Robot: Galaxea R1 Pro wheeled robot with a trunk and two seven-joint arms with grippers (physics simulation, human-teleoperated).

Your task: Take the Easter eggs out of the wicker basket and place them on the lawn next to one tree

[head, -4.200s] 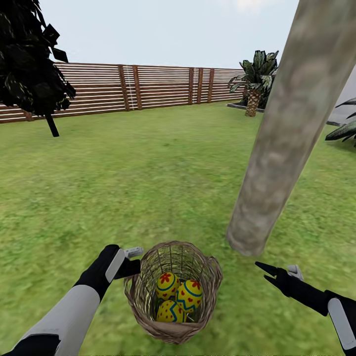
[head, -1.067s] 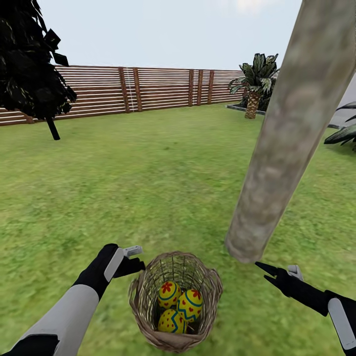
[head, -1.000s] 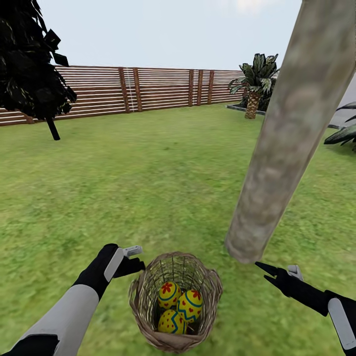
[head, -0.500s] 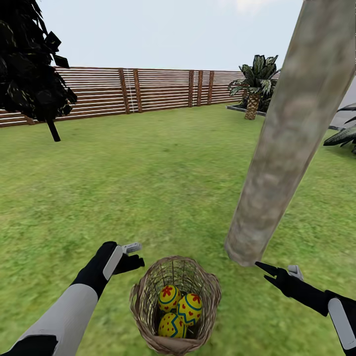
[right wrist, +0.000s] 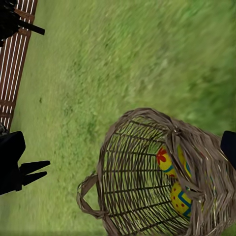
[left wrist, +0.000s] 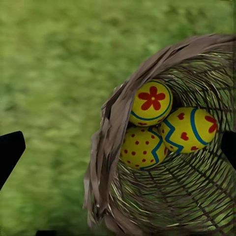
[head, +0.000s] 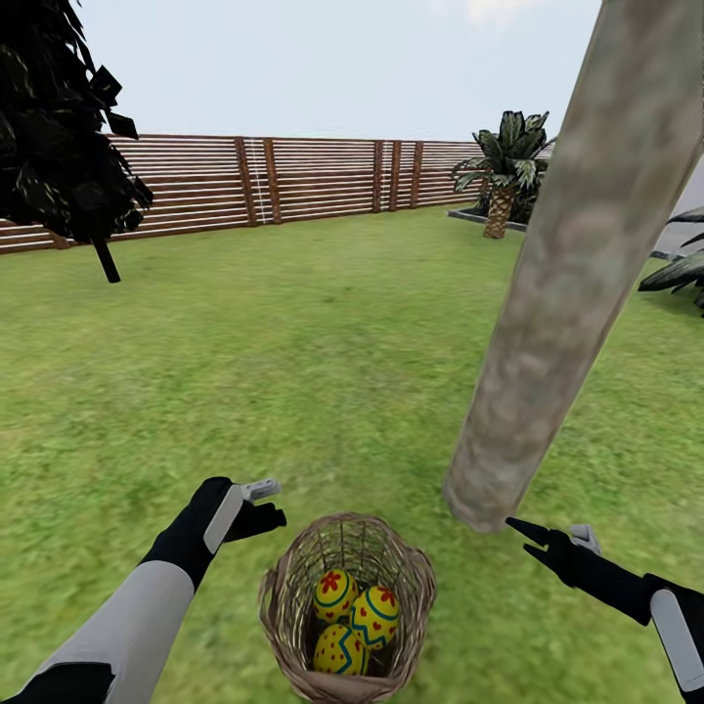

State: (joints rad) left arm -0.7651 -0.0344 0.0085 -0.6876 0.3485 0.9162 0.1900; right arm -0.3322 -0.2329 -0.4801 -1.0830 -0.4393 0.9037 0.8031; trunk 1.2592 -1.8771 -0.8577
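On the fenced lawn (head: 293,342), just near-left of the tree (head: 567,293), the basket (head: 347,606) is being flanked by the left gripper (head: 266,501) and right gripper (head: 526,543), both spread empty, so the topmost of the eggs (head: 352,618) is best pinched from above first.

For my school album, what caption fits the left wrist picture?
Three painted Easter eggs nestle together inside the wicker basket on the green lawn.
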